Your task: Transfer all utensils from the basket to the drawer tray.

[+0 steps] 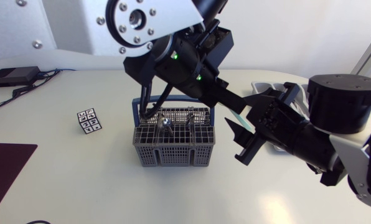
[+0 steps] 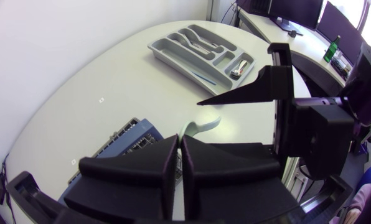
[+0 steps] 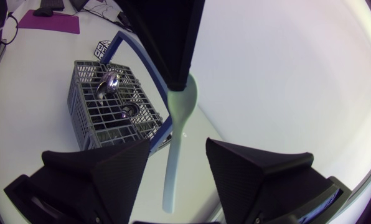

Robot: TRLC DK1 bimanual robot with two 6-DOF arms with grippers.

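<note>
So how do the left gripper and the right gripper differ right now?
The left gripper is shut on the pale green spoon; the right gripper is open. The left gripper's fingers are pressed nearly together, while the right gripper's stand wide apart on either side of the spoon's handle, touching nothing. Both are matte black with wedge-shaped fingers, and both are at the same spoon.

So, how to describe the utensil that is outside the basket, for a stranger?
Find the grey basket in the middle of the table. Beside it, my left hand holds one spoon in the air. It is pale green; the utensils in the basket are shiny metal.
</note>
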